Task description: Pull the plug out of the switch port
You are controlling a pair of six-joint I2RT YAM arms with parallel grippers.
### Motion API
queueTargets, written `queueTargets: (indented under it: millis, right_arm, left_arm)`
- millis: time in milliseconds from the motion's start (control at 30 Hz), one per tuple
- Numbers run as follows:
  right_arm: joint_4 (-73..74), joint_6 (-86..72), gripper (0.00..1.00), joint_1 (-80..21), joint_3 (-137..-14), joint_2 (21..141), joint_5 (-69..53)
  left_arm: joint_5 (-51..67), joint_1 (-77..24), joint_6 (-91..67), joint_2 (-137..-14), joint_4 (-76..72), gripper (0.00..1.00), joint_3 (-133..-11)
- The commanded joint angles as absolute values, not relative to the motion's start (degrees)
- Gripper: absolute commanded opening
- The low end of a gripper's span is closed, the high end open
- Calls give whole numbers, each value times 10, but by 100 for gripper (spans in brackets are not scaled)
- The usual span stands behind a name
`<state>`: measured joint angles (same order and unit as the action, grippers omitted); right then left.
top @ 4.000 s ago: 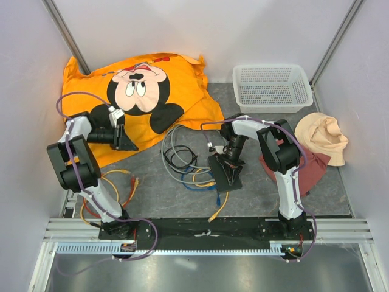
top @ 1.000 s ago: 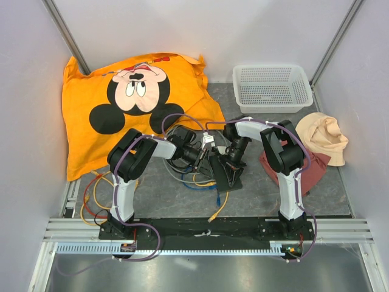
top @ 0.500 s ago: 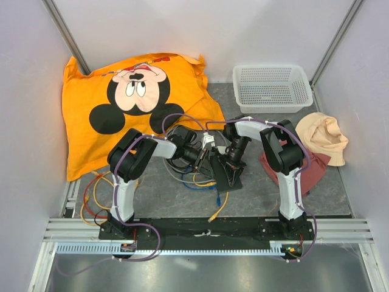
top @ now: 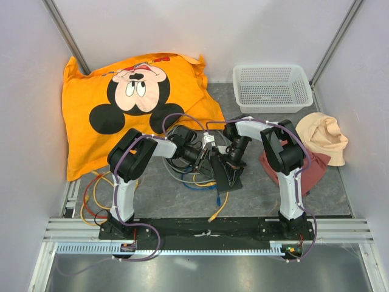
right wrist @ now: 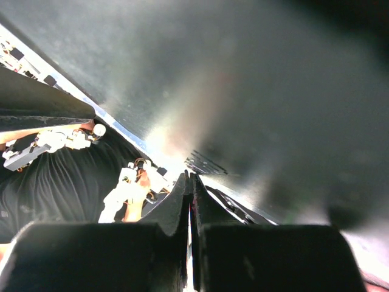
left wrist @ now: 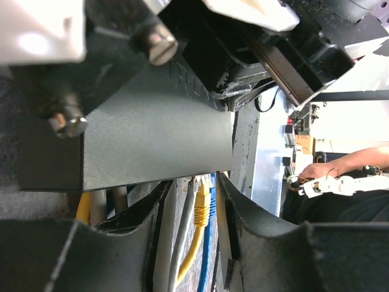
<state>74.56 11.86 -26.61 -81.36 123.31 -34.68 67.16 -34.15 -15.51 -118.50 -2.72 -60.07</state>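
The switch (top: 228,177), a flat matte-black box, lies at the table's middle; its face takes up part of the left wrist view (left wrist: 158,134) and most of the right wrist view (right wrist: 243,79). A yellow plug (left wrist: 203,204) sits in a port on its narrow edge, with a grey cable (left wrist: 182,231) and a blue cable (left wrist: 211,243) beside it. My left gripper (left wrist: 193,207) is open, one finger on each side of the yellow plug, not closed on it; it also shows from above (top: 208,159). My right gripper (right wrist: 189,194) is shut and empty, resting against the switch's top (top: 231,162).
An orange Mickey Mouse cloth (top: 134,91) covers the back left. A white mesh basket (top: 271,88) stands at the back right. A beige hat (top: 322,137) on a maroon cloth (top: 311,169) lies right. Loose cables coil by the switch (top: 179,159) and at the front left (top: 100,188).
Over four seconds my left arm swung from the orange cloth across to the switch's port edge. In the last second nothing visibly moved. My right arm stayed on the switch.
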Motion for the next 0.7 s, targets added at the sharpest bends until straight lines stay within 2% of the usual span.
queueTargets:
  millis: [0,200,433,533,567,667]
  right_arm:
    - [512,117,0,-263,-790,1306,-205]
    - [509,115,0,-261,-783,1300,-207]
    - [510,114,0,-261,-793,1312,-207]
    - [511,115,0,-261,-794,1317,-207]
    - [510,115,0,-261,-794,1317,-208]
    - [511,115,0,-261,-797,1321,-207]
  left_arm:
    - [651,-351,-152,-1194,-35,38,-621]
    - [655,-348,-149,-1199,-33,32,-620]
    - [653,-349,-150,-1200,-33,36,-619]
    - [650,-350,-152,-1201,-32,24,-617]
    - [646,-350,-152,-1201,-28,14,-618]
    - [642,-350,-152,-1206,-23,13,-619]
